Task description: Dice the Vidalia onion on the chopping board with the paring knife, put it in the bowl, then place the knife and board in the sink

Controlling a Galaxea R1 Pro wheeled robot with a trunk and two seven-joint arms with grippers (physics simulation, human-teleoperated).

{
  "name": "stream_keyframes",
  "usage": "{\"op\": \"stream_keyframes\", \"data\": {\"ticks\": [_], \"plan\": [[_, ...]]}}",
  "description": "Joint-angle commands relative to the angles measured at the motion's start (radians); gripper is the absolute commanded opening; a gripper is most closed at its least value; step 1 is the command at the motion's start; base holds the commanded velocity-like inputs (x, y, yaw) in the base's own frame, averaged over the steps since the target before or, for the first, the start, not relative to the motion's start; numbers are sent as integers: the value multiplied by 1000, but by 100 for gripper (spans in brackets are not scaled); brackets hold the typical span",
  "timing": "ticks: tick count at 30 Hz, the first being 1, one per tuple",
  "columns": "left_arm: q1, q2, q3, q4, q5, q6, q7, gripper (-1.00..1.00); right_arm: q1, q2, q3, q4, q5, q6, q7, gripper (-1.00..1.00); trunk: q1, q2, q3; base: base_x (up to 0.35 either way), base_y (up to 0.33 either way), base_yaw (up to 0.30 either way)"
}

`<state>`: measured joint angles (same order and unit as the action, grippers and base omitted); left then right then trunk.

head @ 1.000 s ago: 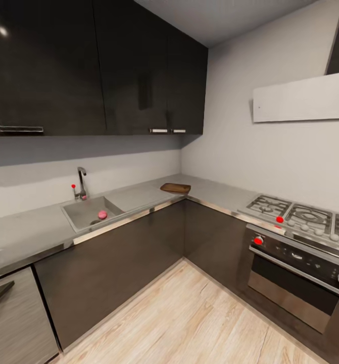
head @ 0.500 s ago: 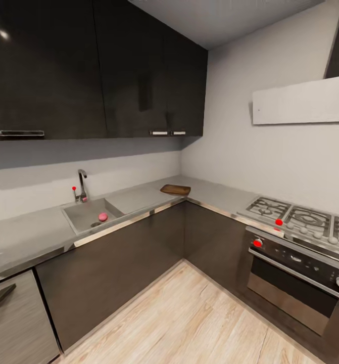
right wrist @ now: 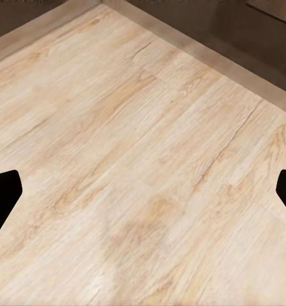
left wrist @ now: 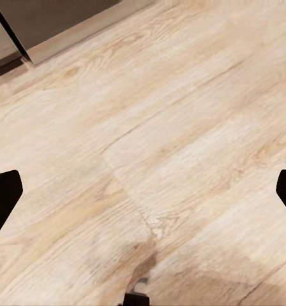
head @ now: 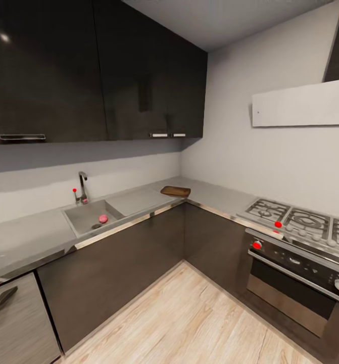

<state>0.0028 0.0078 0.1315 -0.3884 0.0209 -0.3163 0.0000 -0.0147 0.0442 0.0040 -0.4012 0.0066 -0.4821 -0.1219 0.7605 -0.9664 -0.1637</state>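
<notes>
Left gripper (left wrist: 143, 191): I had its jaws spread wide, holding nothing, over the pale wood floor (left wrist: 181, 127).
Right gripper (right wrist: 143, 191): likewise wide apart and empty above the floor, near a dark cabinet base.
Vidalia onion (head: 103, 219): it lay in the sink (head: 83, 215), beside the drain.
Tap (head: 82, 186): stood behind the basin.
Chopping board (head: 175, 191): rested on the countertop (head: 33, 235) at the corner, well apart from the sink.
Stove (head: 300, 225): stood along the right-hand wall.

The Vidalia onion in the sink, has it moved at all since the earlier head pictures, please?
No. The Vidalia onion lies in the sink just above the drain hole, as it did before. The small shift of the whole picture comes from the camera.
</notes>
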Motion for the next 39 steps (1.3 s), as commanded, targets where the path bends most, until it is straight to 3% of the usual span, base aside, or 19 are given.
{"op": "stream_keyframes", "data": {"ticks": [1,39], "plan": [[0,0,1,-1,2,-1,0,100,-1,0,1,1,1,-3,-4,100,-4,6,2,0,0,0],[0,0,1,-1,4,-1,1,100,-1,0,1,1,1,-3,-5,100,-149,272,121,0,0,0]]}}
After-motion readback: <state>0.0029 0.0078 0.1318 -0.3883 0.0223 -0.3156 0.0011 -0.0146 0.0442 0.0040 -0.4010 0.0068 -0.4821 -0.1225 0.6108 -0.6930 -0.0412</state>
